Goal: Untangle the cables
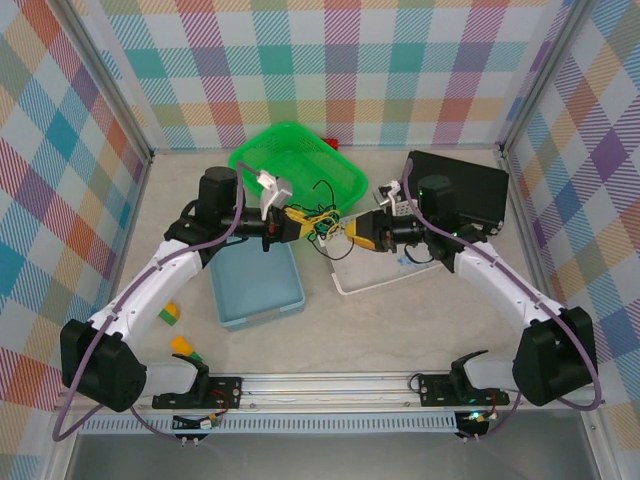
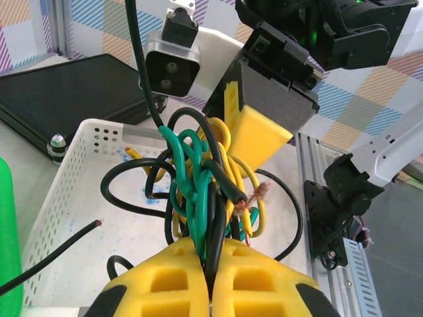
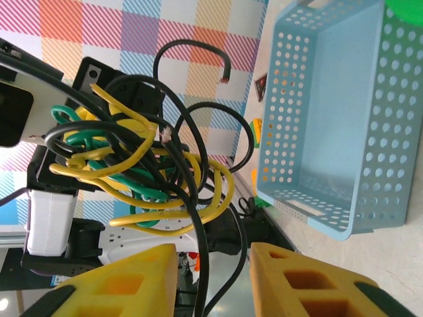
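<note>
The cables (image 1: 325, 225) form one knot of black, yellow and green strands, held in the air between my two grippers above the middle of the table. My left gripper (image 2: 211, 247) is shut on the cables (image 2: 205, 191), with a green and a black strand pinched between its yellow fingers. My right gripper (image 3: 213, 254) is open, facing the knot (image 3: 142, 172) from the other side. Two black strands run through the gap between its fingers (image 3: 291, 277), and the pads are not pressed on them. In the top view the left gripper (image 1: 303, 225) and right gripper (image 1: 347, 232) nearly meet.
A green basket (image 1: 300, 160) stands at the back. A light blue basket (image 1: 255, 285) sits under the left arm and a white tray (image 1: 385, 275) under the right. A black flat case (image 1: 460, 185) lies at the back right. Small coloured blocks (image 1: 172, 315) lie near the left.
</note>
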